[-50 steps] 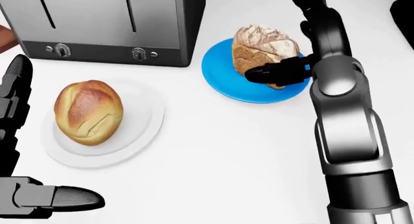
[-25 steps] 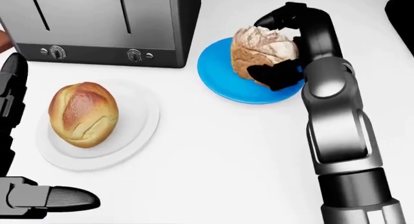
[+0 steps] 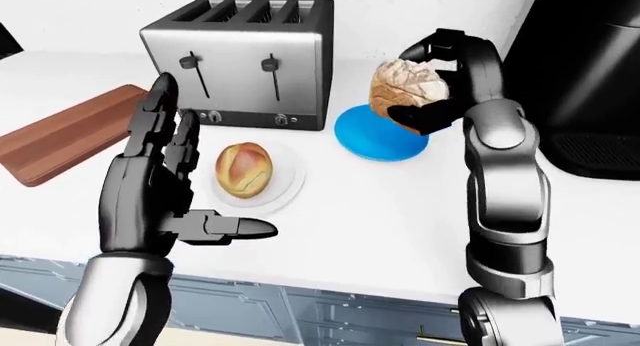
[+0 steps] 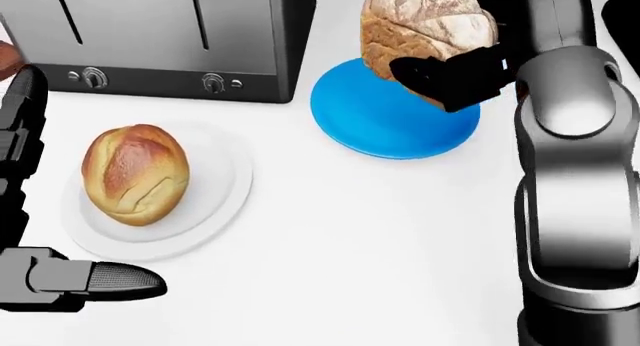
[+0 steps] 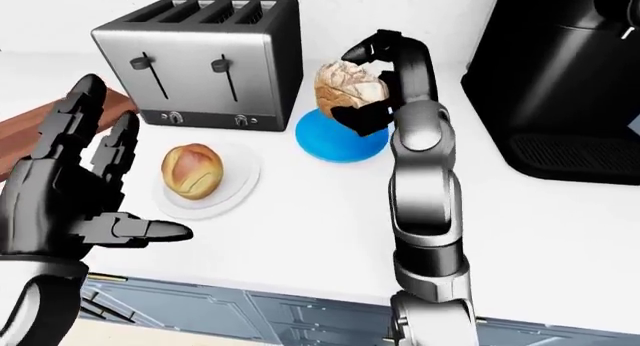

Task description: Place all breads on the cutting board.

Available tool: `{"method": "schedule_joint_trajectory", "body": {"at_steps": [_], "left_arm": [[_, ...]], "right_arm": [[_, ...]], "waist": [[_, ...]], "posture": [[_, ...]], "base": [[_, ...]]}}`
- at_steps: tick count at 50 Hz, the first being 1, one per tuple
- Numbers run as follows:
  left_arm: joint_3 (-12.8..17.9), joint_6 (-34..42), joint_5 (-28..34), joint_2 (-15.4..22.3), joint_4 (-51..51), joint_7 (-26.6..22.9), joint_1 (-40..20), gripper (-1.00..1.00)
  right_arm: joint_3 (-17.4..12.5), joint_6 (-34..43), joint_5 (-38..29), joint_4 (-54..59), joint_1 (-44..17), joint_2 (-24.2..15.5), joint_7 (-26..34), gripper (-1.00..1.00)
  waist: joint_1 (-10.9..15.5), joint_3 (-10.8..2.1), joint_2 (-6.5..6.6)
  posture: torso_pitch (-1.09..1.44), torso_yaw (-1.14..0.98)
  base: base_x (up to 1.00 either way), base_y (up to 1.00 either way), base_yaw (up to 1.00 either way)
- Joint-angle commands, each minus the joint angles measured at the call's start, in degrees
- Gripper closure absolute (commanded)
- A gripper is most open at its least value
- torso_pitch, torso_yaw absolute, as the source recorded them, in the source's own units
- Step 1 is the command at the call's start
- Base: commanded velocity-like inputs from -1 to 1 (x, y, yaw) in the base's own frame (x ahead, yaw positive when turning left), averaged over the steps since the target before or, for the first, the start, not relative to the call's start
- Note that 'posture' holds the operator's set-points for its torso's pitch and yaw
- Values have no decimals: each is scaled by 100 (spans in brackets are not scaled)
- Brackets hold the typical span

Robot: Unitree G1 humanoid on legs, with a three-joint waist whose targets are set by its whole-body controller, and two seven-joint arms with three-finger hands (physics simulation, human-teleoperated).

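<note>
A pale crusty loaf (image 4: 425,22) hangs above the blue plate (image 4: 372,121), and my right hand (image 3: 440,83) is shut round it. A golden round bun (image 4: 135,173) lies on a white plate (image 4: 215,185) at the left of the head view. My left hand (image 3: 165,188) hovers open to the left of that plate, fingers spread, thumb pointing right, touching nothing. A wooden cutting board (image 3: 65,130) lies at the far left of the left-eye view, with nothing on it.
A steel four-slot toaster (image 3: 245,61) stands behind the two plates. A tall black coffee machine (image 5: 565,83) fills the right side of the counter. The white counter's near edge (image 3: 330,286) runs over grey cabinet fronts.
My right hand closed round the crusty loaf and raised it off the blue plate. The left hand barely moved.
</note>
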Motion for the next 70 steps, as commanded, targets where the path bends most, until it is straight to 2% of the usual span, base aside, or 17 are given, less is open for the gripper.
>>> {"method": "schedule_joint_trajectory", "body": {"at_steps": [1,6,11,21,24,29,46,57,60,63,70], "left_arm": [[-12,-80,426,1,-30,-153,-170,-100],[-203,160,953,-49,205,-330,-464,-100],[-265,323,1476,10,425,-466,-762,-100],[-796,298,2801,7,872,-938,-841,-100],[-864,263,3105,-78,966,-1151,-860,-100],[-826,30,3354,-261,1278,-1301,-896,-100],[-1044,-183,4082,-363,1882,-1621,-1105,-100],[-1045,-433,4293,-446,2167,-1776,-1029,-100],[-1056,-473,4345,-450,2188,-1832,-991,-80],[-1078,-572,4404,-465,2255,-1870,-949,-87],[-1060,-645,4495,-499,2306,-1908,-906,-78]], "right_arm": [[-31,45,-14,-333,-190,-16,16,100],[0,224,-19,-642,-169,-20,85,100],[-20,185,15,-661,-109,-17,65,100],[-30,177,63,-658,-87,-34,36,100],[-35,160,72,-655,-63,-33,27,100],[-32,132,108,-671,12,-3,-10,100],[-2,66,149,-615,83,32,-68,100],[5,-5,157,-575,133,67,-102,100],[15,-23,153,-575,158,84,-111,100],[3,-69,167,-537,164,89,-122,100],[13,-73,173,-565,181,105,-120,100]], "waist": [[28,-82,17],[20,-76,6],[15,-86,-6],[14,-103,-49],[14,-107,-58],[22,-111,-81],[33,-141,-111],[38,-153,-124],[35,-156,-128],[36,-156,-136],[38,-164,-139]], "posture": [[0,0],[0,0],[0,0],[0,0],[0,0],[0,0],[0,0],[0,0],[0,0],[0,0],[0,0]], "base": [[0,0,0],[0,0,0],[0,0,0],[0,0,0],[0,0,0],[0,0,0],[0,0,0],[0,0,0],[0,0,0],[0,0,0],[0,0,0]]}}
